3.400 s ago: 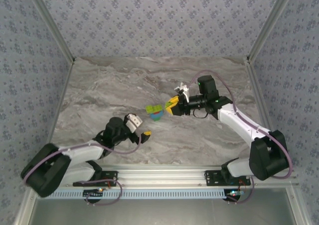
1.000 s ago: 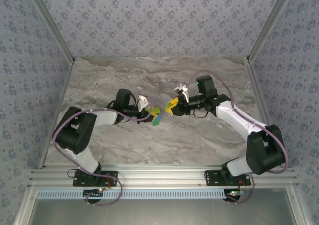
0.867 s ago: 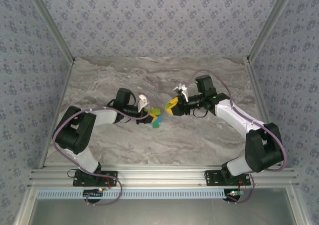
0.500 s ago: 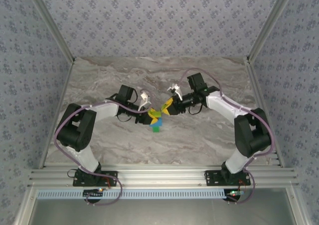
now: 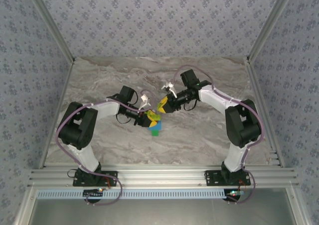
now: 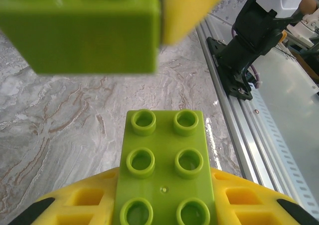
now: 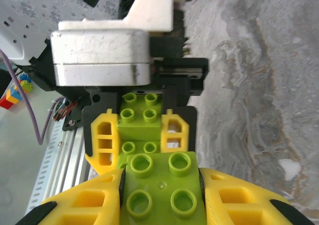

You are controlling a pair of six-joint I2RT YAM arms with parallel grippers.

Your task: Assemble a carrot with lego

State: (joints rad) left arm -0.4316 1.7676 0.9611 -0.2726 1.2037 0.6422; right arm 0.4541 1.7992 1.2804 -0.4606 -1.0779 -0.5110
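My left gripper (image 5: 148,116) (image 6: 164,202) is shut on the part-built carrot (image 5: 155,127). The top view shows this as a stack of joined lego, yellow-green above blue and green, hanging just over the table's middle. In the left wrist view its long yellow-green top brick (image 6: 163,170) lies studs-up between my yellow fingers. My right gripper (image 5: 162,105) (image 7: 159,197) is shut on a single yellow-green brick (image 7: 160,187) (image 6: 84,28). That brick hangs directly above and close to the carrot's top brick (image 7: 140,115). The right wrist view faces the left gripper (image 7: 139,135).
The marble table (image 5: 209,135) is walled on three sides by patterned panels. An aluminium rail (image 5: 164,177) with both arm bases runs along the near edge. Some coloured toy bricks (image 7: 12,93) lie off the table beyond the rail.
Both arms have swung inward. The right gripper has carried its brick left, and the left gripper has brought the stack up under it. The gap between them has narrowed.
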